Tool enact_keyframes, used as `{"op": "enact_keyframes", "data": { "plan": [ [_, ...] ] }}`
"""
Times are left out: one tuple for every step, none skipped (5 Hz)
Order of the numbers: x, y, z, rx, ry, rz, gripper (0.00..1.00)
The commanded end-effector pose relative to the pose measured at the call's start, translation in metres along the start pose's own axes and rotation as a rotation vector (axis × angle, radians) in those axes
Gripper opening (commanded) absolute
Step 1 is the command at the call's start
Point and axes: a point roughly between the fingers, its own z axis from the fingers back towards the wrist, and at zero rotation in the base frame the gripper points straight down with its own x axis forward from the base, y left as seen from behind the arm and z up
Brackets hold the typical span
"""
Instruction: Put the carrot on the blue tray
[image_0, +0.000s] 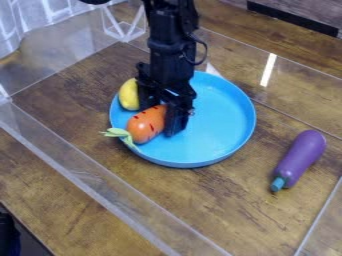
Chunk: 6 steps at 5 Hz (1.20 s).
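The carrot (146, 124), orange with a pale green leafy top pointing left, lies on the left part of the blue tray (221, 125), its leaves hanging over the rim. My gripper (164, 108) points straight down right over it, black fingers spread, with the carrot's right end low between them. The jaws stand open and do not lift the carrot. The arm hides the tray's far left inner part.
A yellow lemon (128, 94) rests against the tray's far left rim, beside the gripper. A purple eggplant (299, 158) lies on the wooden table (80, 90) to the right. A clear plastic wall (80, 175) runs along the table's left and front.
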Motion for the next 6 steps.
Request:
{"op": "enact_keyframes", "data": {
  "plan": [
    [0.010, 0.005, 0.050, 0.039, -0.093, 0.015, 1.00],
    [0.016, 0.001, 0.065, 0.045, -0.095, 0.019, 0.00],
    [0.023, -0.005, 0.099, 0.053, -0.130, 0.025, 1.00],
    [0.019, -0.007, 0.123, 0.064, -0.177, 0.028, 1.00],
    [0.014, -0.005, 0.133, 0.067, -0.190, 0.031, 1.00],
    [0.015, -0.008, 0.139, 0.065, -0.194, 0.057, 1.00]
  ]
}}
